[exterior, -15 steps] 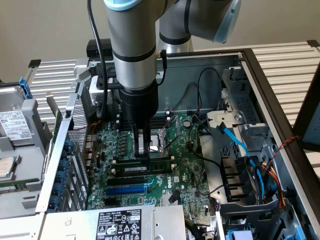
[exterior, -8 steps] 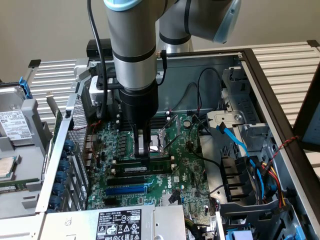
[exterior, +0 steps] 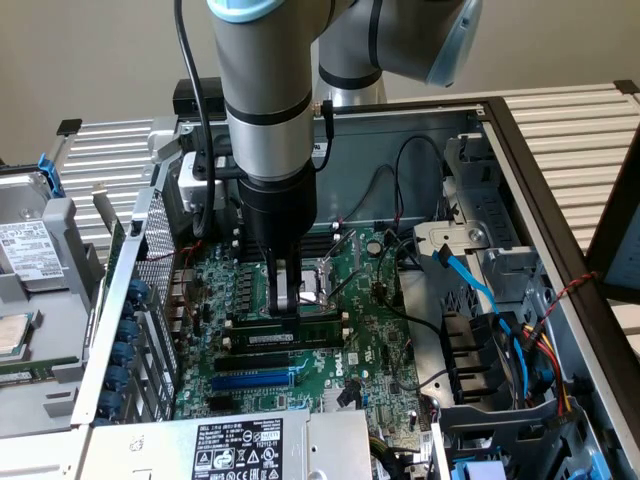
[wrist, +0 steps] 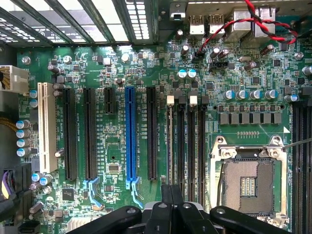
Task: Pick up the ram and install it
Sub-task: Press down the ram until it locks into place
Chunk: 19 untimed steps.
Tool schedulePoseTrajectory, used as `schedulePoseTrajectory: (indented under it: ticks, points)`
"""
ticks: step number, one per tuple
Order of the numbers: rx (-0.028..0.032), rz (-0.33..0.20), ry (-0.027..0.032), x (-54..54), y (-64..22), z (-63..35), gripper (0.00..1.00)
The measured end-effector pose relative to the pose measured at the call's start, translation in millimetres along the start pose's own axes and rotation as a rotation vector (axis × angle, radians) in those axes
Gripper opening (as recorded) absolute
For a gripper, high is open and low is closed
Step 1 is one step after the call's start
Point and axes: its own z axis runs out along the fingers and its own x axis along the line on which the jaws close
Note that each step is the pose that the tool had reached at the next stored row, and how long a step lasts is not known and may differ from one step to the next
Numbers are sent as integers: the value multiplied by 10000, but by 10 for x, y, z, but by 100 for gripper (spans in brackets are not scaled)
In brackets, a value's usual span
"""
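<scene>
Deep inside an open case, low over the green board: gripper, clenched tight, fingertips pressed together with no gap showing between them. Right beneath those tips, touching or all but touching: ram, standing on its long edge in the bank of black slots, upright, not tilted. Long axis level, running from the exterior view's left to the exterior view's right, parallel to the blue slot lying nearer the camera, with one black slot between. Fingertips meeting the upper edge a little left of mid-length in the exterior view. Hard to tell whether pinched between the tips or merely pressed from above. Just beyond the ram, on its far side: CPU socket, partly hidden behind the fingers. From the wrist camera: gripper closed over one end of the memory slots, blue slot well to one side, open socket to the other.
</scene>
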Motion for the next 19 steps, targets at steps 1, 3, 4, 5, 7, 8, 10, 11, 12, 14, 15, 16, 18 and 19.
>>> schedulePoseTrajectory:
  ticks: [1, 3, 4, 5, 7, 8, 10, 11, 12, 14, 15, 16, 18, 19]
  points:
    - [0, 0, 1, 0, 0, 0, 11]
    - [0, 0, 1, 1, 0, 0, 11]
    - [0, 0, 0, 1, 0, 0, 11]
    - [0, -1, 1, 1, 0, 0, 11]
    - [-1, -1, 1, 6, 0, 0, 11]
    - [-1, -2, 1, 9, 0, 0, 11]
    - [0, 0, 1, 8, 0, 0, 11]
    - [0, 0, 1, 8, 0, 0, 11]
    - [0, 0, 0, 8, 0, 0, 11]
    - [0, 0, 1, 8, 0, 0, 11]
    - [0, 0, -3, 8, 0, 0, 11]
    - [-1, 0, -5, 8, 0, 0, 11]
    - [-2, 1, -8, 9, 0, 3, 11]
    - [-3, 0, -7, 9, 0, 7, 11]
